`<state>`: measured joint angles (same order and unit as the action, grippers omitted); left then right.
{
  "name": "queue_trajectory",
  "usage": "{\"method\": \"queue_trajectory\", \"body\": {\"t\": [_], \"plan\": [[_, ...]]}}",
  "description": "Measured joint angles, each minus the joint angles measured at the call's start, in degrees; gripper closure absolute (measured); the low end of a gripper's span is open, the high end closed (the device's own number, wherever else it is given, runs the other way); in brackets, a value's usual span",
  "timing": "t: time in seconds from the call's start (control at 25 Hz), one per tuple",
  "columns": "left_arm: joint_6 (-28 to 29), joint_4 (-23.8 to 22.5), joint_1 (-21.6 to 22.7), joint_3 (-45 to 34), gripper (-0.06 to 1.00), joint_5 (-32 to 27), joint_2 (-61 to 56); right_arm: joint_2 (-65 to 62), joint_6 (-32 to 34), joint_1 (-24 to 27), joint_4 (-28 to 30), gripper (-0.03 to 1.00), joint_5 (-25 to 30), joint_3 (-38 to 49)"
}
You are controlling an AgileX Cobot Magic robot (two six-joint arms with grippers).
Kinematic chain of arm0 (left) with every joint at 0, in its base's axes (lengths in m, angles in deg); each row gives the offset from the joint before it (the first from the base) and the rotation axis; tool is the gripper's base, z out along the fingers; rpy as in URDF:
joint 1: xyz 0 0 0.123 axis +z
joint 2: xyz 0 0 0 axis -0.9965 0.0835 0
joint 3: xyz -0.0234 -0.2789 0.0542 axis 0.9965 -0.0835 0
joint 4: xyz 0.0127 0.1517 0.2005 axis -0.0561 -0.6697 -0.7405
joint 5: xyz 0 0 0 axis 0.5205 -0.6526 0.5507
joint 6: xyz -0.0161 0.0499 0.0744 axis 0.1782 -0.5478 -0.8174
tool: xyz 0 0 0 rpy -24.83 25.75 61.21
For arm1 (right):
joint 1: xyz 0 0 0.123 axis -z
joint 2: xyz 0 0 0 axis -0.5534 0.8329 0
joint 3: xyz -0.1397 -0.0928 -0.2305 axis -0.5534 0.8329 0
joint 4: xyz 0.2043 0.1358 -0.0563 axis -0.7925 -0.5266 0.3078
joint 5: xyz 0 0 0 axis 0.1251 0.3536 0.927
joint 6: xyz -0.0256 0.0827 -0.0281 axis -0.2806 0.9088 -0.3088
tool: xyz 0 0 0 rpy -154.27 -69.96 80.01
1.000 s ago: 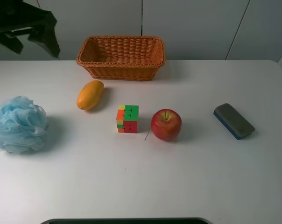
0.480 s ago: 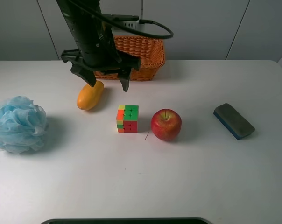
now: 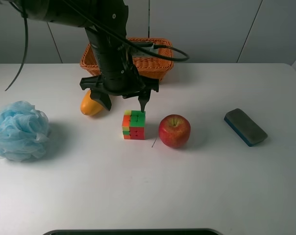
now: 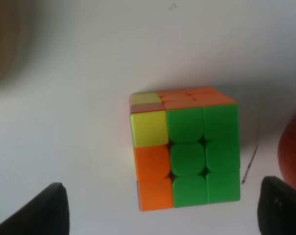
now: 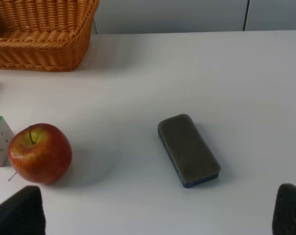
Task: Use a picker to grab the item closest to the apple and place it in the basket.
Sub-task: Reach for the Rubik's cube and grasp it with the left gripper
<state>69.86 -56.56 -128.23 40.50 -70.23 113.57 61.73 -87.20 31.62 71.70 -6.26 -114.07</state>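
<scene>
Just arrived — left end effector [image 3: 125, 104], spread wide, above multicoloured plastic puzzle cube [image 3: 134, 125] left of round red apple [image 3: 174, 130] — correct target.

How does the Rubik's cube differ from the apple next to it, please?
The Rubik's cube is flat-faced; the apple is round. The cube shows green, orange, yellow and red tiles; the apple is red with a yellowish patch at the stem. The open left gripper hangs over the cube, not over the apple. Both rest apart on the white table, similar in size.
</scene>
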Motion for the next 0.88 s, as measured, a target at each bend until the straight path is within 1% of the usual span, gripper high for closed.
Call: {"method": "queue_trajectory", "body": {"t": [0.44, 0.88], "plan": [[0.66, 2.56, 0.00, 2.57, 0.20, 1.23, 5.66, 0.00, 0.00, 0.00, 0.00, 0.27, 0.00, 0.00], [0.66, 3.58, 0.00, 2.84, 0.20, 2.01, 9.35, 0.00, 0.00, 0.00, 0.00, 0.27, 0.00, 0.00]]}}
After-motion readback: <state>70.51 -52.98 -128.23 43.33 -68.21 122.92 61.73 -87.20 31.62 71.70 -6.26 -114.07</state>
